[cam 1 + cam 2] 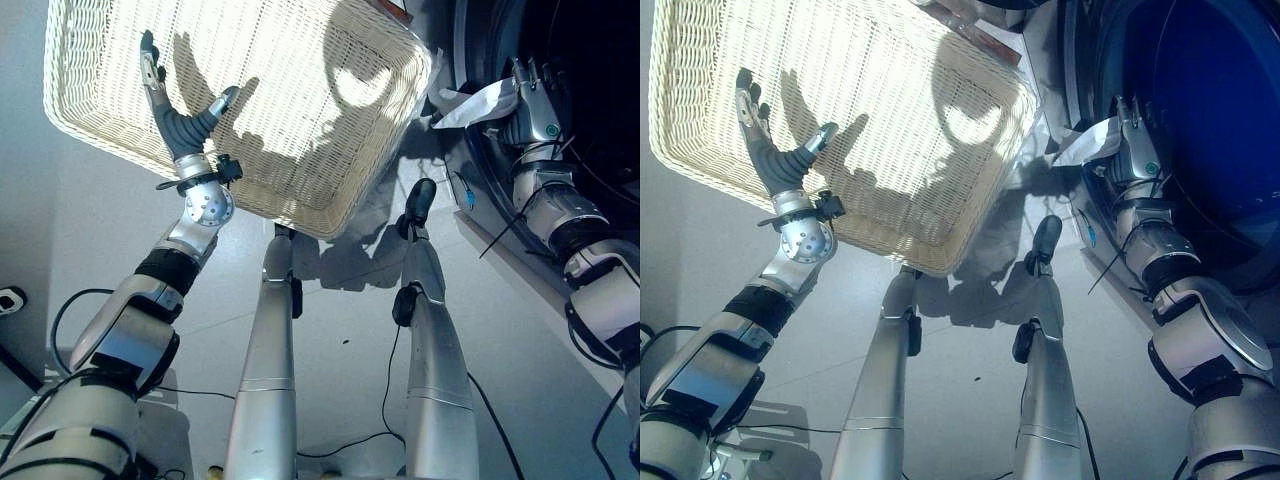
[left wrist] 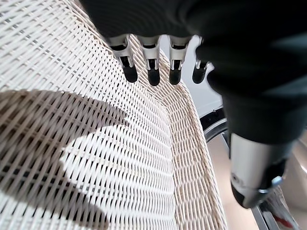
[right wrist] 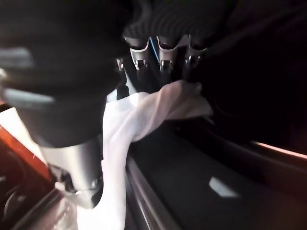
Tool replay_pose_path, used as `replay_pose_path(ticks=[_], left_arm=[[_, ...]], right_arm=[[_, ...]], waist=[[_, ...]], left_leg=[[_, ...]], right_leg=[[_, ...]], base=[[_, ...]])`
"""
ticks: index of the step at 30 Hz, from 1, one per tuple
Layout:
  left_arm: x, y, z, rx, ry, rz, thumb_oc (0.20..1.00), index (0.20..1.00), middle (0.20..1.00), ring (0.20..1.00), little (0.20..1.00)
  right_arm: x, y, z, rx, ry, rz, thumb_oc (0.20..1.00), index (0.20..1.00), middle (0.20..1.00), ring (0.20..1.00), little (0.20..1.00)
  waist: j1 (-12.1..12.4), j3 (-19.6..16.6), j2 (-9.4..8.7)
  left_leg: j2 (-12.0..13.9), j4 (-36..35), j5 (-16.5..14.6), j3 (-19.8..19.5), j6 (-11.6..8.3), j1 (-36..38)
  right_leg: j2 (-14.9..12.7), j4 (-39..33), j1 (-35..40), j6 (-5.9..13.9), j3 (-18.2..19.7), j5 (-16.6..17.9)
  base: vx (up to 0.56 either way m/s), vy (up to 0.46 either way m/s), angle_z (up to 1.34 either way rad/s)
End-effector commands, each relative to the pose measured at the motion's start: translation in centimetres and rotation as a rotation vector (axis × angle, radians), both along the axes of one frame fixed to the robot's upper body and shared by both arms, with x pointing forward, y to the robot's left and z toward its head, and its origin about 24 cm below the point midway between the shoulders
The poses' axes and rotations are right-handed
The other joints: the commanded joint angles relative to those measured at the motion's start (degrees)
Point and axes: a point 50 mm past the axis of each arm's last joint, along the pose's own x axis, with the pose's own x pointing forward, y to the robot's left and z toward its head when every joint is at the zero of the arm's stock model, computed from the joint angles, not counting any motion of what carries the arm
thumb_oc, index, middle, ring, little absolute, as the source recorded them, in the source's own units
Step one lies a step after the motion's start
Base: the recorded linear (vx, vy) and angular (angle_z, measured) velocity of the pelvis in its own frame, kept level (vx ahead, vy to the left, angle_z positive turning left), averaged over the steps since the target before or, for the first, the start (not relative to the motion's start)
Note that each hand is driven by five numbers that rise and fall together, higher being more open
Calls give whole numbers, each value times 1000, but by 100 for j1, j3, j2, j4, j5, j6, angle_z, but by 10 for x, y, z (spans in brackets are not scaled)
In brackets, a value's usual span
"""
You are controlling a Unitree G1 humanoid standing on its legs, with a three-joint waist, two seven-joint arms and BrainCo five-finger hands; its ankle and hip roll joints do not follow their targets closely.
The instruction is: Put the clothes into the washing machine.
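Observation:
A white woven basket [image 1: 300,120] lies on the floor, and its inside shows no clothes. My left hand [image 1: 180,125] hovers over its near rim, open, fingers [image 2: 151,72] straight above the weave [image 2: 72,143]. My right hand [image 1: 535,105] is at the rim of the washing machine's dark opening [image 1: 600,50], at the right. It is open around a white cloth [image 1: 480,103] that trails from the hand toward the basket's corner. In the right wrist view the cloth [image 3: 139,120] runs between thumb and fingers [image 3: 165,55] and hangs over the machine's door rim.
Grey floor [image 1: 100,230] lies in front of the basket. The machine's front panel [image 1: 468,190] stands close beside the basket's right corner. A reddish thing [image 1: 395,8] shows past the basket's far edge.

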Motion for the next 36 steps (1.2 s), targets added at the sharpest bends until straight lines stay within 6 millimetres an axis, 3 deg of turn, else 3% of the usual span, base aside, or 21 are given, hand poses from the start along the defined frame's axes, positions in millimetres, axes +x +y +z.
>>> replay_pose_path(ticks=[1,12,25,27,30,32,33,34,36], left_arm=[[-5,-6,2,-37,-70,-19,1000,1000,1000,1000,1000],[-3,-12,1,-53,-64,-36,1000,1000,1000,1000,1000],[-3,-13,0,-58,-62,-40,1000,1000,1000,1000,1000],[-3,-12,-2,-63,-55,-35,1000,1000,1000,1000,1000],[-5,4,-6,-55,-44,-14,1000,1000,1000,1000,1000],[-7,11,-10,-53,-40,-1,1000,1000,1000,1000,1000],[-12,19,-14,-56,-42,19,1000,1000,1000,1000,1000],[-13,20,-15,-55,-43,23,1000,1000,1000,1000,1000],[-22,30,-22,-59,-42,47,1000,1000,1000,1000,1000]], right_arm=[[-1,-12,-22,-130,160,-72,200,200,200,200,200],[0,-17,-10,-195,150,-205,200,200,200,200,200],[0,-15,-1,-126,99,-176,200,200,200,200,200],[-1,-22,-6,207,66,-104,200,200,200,200,200],[-14,-49,5,819,-219,-59,200,200,200,200,200],[-23,-65,8,1052,-369,-34,200,200,200,200,200],[-39,-86,19,1298,-622,21,200,200,200,200,200],[-43,-90,20,1361,-689,35,200,200,200,200,200],[-79,-124,39,1585,-1151,141,200,200,200,200,200]], waist=[[-106,-78,506],[-43,-78,618],[-25,-78,629],[-43,-78,630],[-78,-78,604],[-89,-78,577],[-115,-78,523],[-116,-78,505],[-190,-78,366]], left_leg=[[8,-558,284,-254,257,181],[13,-604,365,-235,229,189],[17,-649,391,-276,222,186],[14,-621,380,-296,220,204],[60,-531,281,-349,169,252],[88,-499,208,-364,162,277],[120,-481,137,-373,162,276],[126,-479,123,-372,160,277],[184,-579,113,-345,166,369]], right_leg=[[-113,818,-40,541,-113,-582],[-151,821,-63,530,-58,-546],[-151,818,-81,540,-46,-530],[-133,852,-86,525,-20,-530],[-97,891,-60,521,31,-563],[-82,888,-25,529,34,-586],[-49,860,-7,538,31,-589],[-39,846,1,541,29,-583],[8,723,136,562,-14,-529]], base=[[0,0,0],[0,0,0],[0,0,0],[0,0,0],[0,0,0],[0,0,0],[0,0,0],[21,-31,0],[-5,-47,0]])
